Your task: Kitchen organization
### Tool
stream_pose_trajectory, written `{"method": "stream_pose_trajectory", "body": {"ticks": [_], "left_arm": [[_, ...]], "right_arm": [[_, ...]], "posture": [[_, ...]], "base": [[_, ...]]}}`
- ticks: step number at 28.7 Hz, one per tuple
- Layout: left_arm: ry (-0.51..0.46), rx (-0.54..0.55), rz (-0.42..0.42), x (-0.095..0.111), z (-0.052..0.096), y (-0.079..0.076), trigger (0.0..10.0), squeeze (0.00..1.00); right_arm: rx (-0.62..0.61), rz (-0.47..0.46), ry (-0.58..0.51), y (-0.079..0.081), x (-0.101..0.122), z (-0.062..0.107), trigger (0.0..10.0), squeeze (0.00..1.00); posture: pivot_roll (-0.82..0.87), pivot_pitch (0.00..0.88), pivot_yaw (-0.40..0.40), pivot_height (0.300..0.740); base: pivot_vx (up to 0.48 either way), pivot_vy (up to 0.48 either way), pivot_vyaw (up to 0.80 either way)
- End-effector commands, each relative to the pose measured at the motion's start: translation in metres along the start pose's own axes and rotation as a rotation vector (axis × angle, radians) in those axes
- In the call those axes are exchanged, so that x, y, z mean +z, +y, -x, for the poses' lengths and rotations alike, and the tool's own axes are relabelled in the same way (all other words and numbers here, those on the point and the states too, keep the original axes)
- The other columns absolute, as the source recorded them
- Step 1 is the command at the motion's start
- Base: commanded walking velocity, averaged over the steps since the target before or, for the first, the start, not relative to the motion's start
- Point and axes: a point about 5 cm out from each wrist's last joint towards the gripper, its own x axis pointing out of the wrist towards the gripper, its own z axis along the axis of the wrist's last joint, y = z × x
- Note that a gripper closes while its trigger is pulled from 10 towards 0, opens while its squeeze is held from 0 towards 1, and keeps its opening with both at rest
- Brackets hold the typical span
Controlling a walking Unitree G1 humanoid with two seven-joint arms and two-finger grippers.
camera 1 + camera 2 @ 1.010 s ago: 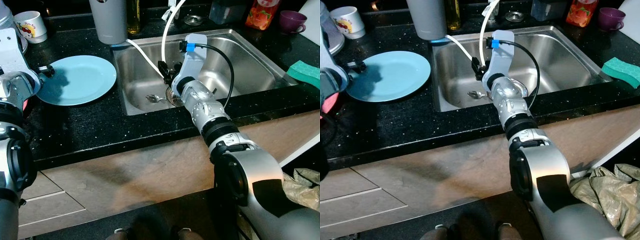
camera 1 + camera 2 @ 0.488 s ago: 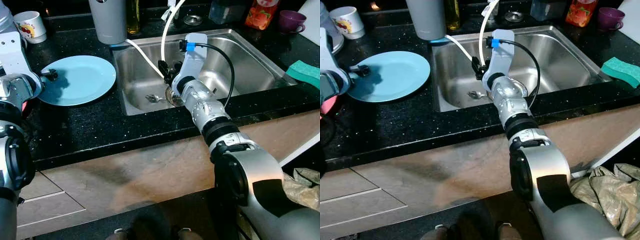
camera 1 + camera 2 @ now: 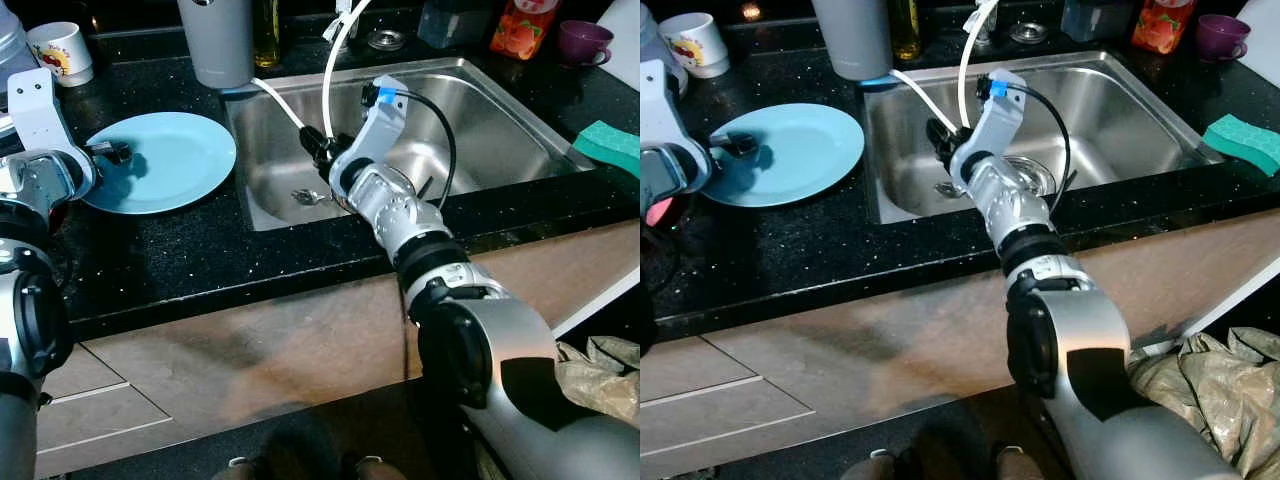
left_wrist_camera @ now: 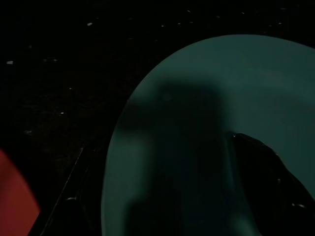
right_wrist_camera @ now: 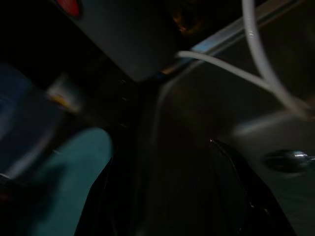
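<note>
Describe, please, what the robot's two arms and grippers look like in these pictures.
Both arms are silver metal built from ribbed cylindrical segments with black joint rings. The right arm carries a white wrist housing with a blue tag and a looping black cable; its right gripper has black fingers. The left arm has the same white wrist housing, and the left gripper is black too.

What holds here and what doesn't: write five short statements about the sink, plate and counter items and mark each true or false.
1. The light blue plate lies on the black counter to the left of the sink. True.
2. A spoon lies in the sink basin. True.
3. The purple cup stands inside the sink. False: it stands on the counter behind the sink's far right corner.
4. The green sponge rests on the plate. False: it lies on the counter to the right of the sink.
5. The right pincer is over the sink basin. True.
</note>
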Motion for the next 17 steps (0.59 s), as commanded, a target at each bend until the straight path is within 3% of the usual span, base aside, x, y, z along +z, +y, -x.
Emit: {"method": "stream_pose_trajectory", "body": {"ticks": [1,3,7,17], "left_arm": [[0.011,-0.035,-0.011,-0.001,-0.001,-0.007,10.0,0.0],[-0.002,-0.073,-0.008,0.001,-0.002,-0.012,10.0,0.0],[-0.01,-0.132,-0.003,0.002,-0.003,-0.021,10.0,0.0],[0.013,-0.2,0.011,-0.005,-0.006,-0.04,10.0,0.0]], "right_arm": [[0.011,-0.094,0.025,0.005,-0.005,-0.002,10.0,0.0],[0.033,-0.157,0.032,0.011,-0.004,-0.003,10.0,0.0],[0.051,-0.177,0.05,0.015,-0.006,-0.004,10.0,0.0],[0.041,-0.06,0.128,0.014,-0.018,-0.003,10.0,0.0]], "posture": [[0.04,0.171,-0.018,0.74],[0.04,0.171,-0.019,0.74],[0.04,0.17,-0.018,0.74],[0.04,0.168,-0.018,0.74]], "base": [[0.0,0.0,0.0],[0.0,0.0,0.0],[0.0,0.0,0.0],[0.0,0.0,0.0]]}}
